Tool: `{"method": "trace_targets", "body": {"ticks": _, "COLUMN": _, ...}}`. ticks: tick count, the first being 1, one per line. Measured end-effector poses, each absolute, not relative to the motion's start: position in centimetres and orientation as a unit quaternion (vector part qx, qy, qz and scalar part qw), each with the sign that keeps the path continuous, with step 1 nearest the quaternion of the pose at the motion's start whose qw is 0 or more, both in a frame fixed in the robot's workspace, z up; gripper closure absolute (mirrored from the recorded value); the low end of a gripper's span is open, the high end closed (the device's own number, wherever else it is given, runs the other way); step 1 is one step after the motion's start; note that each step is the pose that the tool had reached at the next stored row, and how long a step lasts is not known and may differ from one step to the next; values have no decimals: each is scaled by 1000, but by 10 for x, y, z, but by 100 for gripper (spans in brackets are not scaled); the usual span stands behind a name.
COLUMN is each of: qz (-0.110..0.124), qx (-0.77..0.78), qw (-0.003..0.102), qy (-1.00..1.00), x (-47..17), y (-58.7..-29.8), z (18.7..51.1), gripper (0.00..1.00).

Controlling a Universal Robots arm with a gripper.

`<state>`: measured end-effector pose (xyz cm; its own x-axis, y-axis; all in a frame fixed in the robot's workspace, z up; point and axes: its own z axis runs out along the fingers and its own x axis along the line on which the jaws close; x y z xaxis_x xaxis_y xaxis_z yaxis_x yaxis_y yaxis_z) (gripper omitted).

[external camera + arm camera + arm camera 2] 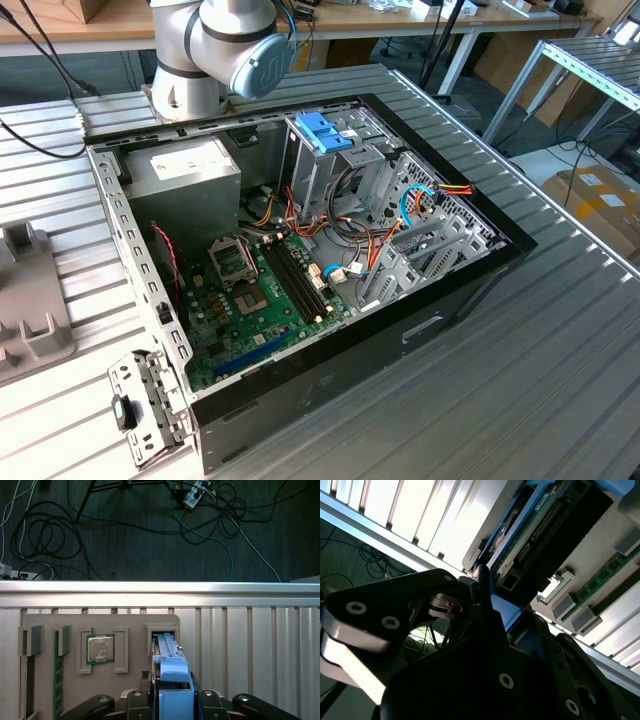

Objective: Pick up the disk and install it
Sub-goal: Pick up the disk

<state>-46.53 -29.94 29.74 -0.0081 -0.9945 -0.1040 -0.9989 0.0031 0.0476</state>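
On the ribbed aluminium table [250,630], the thin dark disk in its light blue carrier [166,647] stands on edge in a slot of the grey plastic holder [100,690], leaving both faces free for the black gripper [175,692], whose jaws appear clamped on it.

My arm [235,45] stands at the far edge of the ribbed metal desk [560,380], its grey joint capped in blue. Just in front of it lies an open computer case [400,340]. Inside, a grey power supply [185,170] sits in the corner near my base, with the green motherboard [265,290] beside it. An upright metal drive cage [320,175] carries a blue plastic latch piece [323,131] on top. Red, orange and blue cables [385,235] tangle beside the cage. A grey tray [30,320] rests on the desk at the exterior view's left; cardboard boxes [600,200] sit at its right
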Motion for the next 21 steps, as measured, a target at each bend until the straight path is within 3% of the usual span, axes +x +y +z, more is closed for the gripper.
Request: {"method": "trace_targets", "body": {"ticks": 21, "qz": 54, "qx": -704, "qw": 20, "qy": 708, "x": -465, "y": -299, "z": 314, "gripper": 63}}
